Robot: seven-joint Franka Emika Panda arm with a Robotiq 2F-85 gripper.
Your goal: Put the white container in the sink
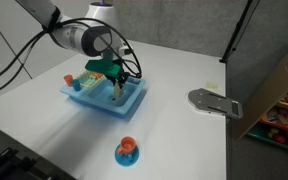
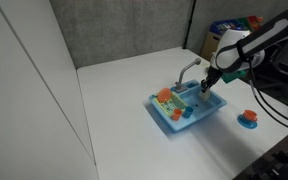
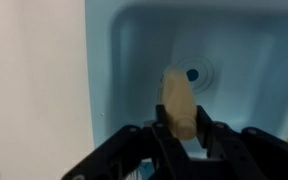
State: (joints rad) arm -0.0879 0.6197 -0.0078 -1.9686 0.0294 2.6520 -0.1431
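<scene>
Item: white container (image 3: 177, 96), centre of the wrist view, clamped in the tool (image 3: 184, 128) and hanging over the basin of the sink (image 3: 254, 80), close to the drain hole (image 3: 192, 74); whether it touches the floor cannot be told. Hazard: if let go while still high, the rounded piece may bounce or roll over the low rim onto the counter (image 1: 184, 60). The faucet (image 2: 188, 70), near the tool in an exterior view, could take a knock when the arm lifts away.
</scene>
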